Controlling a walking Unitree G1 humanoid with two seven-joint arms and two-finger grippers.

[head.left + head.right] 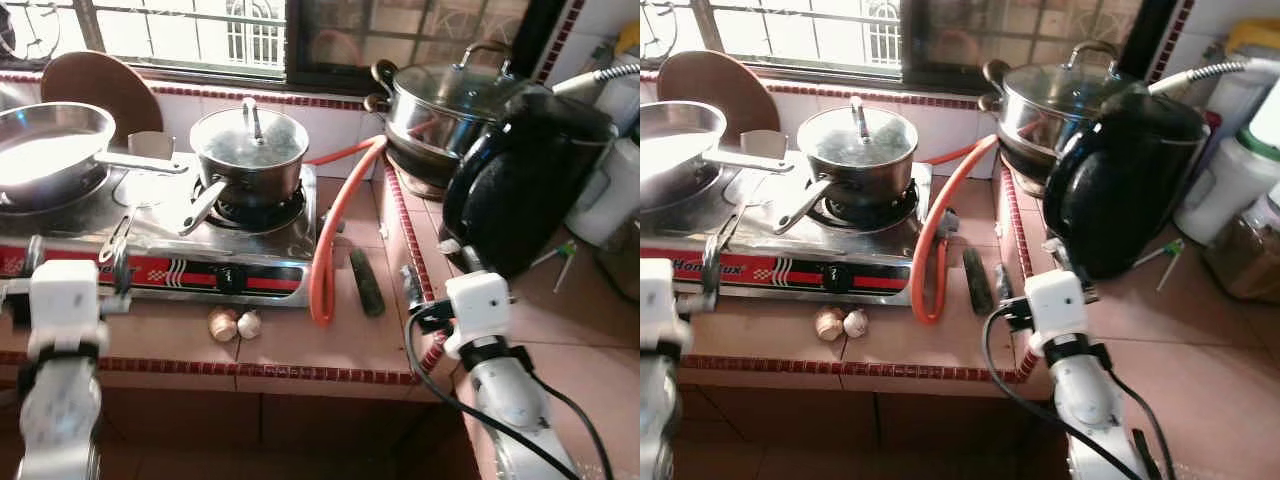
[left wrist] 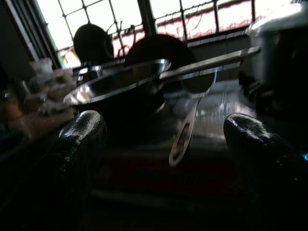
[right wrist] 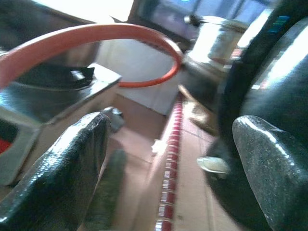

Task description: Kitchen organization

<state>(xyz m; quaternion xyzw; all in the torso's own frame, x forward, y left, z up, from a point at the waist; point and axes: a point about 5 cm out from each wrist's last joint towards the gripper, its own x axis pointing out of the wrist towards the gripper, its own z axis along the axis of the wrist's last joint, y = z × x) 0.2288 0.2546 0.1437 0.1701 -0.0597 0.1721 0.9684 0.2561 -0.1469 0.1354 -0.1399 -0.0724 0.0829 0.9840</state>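
I have both arms raised in front of the terracotta-tiled desk (image 1: pixel 300 345). My left pincer (image 2: pixel 159 144) has its fingers spread apart and empty, aimed at the front of the steel two-burner gas stove (image 1: pixel 160 265), with the flat slotted steel utensil (image 2: pixel 183 139) lying on the stove top straight ahead of it. My right pincer (image 3: pixel 163 163) is also spread and empty, poised just beside the big glossy black rounded appliance (image 1: pixel 525 180), over the red-tiled step between the two desk levels.

The task names no single item, so I judge the loose things are what need tidying: two garlic bulbs (image 1: pixel 235 324) near the front edge of the desk, and a dark green cucumber-like vegetable (image 1: pixel 367 282) lying beside the orange gas hose (image 1: pixel 335 240).

That hose worries me most. It loops close to my right arm, and a careless sweep towards the vegetable could snag it and tug the stove connection. The black appliance is nearly touching my right fingers; a nudge could tip it towards the lidded steel stockpot (image 1: pixel 450 100) behind it. On the left, the long handle of the wide steel frying pan (image 1: pixel 45 150) points right across the stove and that of the dark lidded saucepan (image 1: pixel 250 150) sticks out forwards, so reaching in could knock either pan off its burner. The garlic could roll off the edge if brushed.
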